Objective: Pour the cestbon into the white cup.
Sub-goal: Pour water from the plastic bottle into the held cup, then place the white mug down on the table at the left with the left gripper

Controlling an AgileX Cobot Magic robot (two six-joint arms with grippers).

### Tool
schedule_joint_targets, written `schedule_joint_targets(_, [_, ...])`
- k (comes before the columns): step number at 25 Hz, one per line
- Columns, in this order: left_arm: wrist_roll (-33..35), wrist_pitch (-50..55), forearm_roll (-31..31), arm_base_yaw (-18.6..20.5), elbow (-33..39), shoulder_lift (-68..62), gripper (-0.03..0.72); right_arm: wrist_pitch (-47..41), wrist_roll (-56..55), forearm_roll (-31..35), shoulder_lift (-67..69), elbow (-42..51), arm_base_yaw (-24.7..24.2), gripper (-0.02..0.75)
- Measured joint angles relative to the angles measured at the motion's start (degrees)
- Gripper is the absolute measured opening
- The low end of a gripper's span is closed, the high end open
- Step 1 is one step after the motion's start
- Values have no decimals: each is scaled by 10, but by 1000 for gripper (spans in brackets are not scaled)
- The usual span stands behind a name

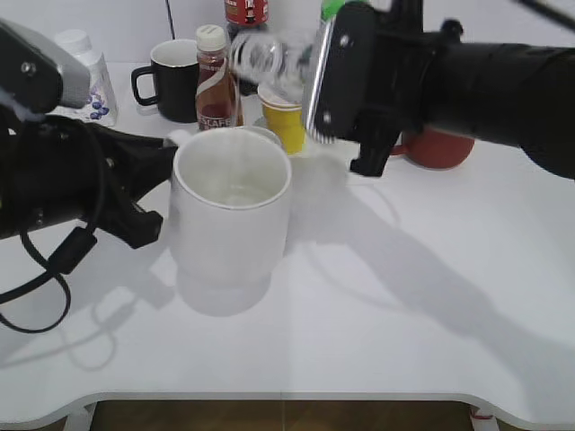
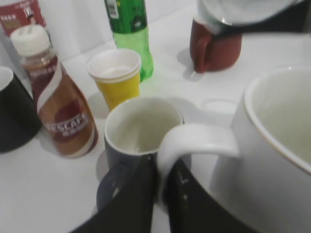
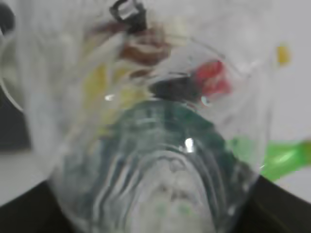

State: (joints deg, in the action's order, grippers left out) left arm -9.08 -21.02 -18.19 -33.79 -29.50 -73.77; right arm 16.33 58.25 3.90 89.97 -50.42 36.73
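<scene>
The white cup (image 1: 230,211) is held up over the table's middle left, with a little water showing inside. My left gripper (image 2: 163,182) is shut on its handle (image 2: 194,141), and the cup's wall fills the right of the left wrist view (image 2: 272,160). My right gripper (image 1: 328,85) is shut on the cestbon (image 1: 269,58), which lies tipped on its side above and behind the cup, mouth toward the left. A thin stream of water runs from it into the cup. The clear ribbed bottle with its dark green label fills the right wrist view (image 3: 155,145), hiding the fingertips.
Behind the cup stand a brown Nescafe bottle (image 1: 216,81), a black mug (image 1: 175,79), a yellow paper cup (image 1: 285,117), a small white bottle with blue print (image 1: 90,81), a red mug (image 1: 437,148) and a green soda bottle (image 2: 129,34). A dark cup (image 2: 141,133) sits beside the handle.
</scene>
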Motion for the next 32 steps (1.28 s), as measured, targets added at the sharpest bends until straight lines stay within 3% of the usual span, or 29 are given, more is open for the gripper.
schedule_joint_targets(5, [0,-28,17,27,0,0,38,6,-303,-44,-7,0,0,458])
schedule_joint_targets(9, [0,-73,26,97,0,-1,38,44,-519,-118,-15,-1,-20,458])
schedule_joint_targets(12, [0,-125,46,164,0,-14,38,56,-640,-181,-15,6,-63,458])
schedule_joint_targets(15, [0,-174,59,227,0,-54,38,63,-770,-283,-15,22,-115,470])
schedule_joint_targets(20, [19,-276,70,272,0,-161,38,115,-989,-529,-15,35,-179,462])
schedule_joint_targets(24, [58,-372,88,280,0,-252,38,137,-1038,-621,-15,39,-187,462])
schedule_joint_targets(32, [68,-407,105,280,-1,-327,38,144,-1048,-631,-14,40,-187,462])
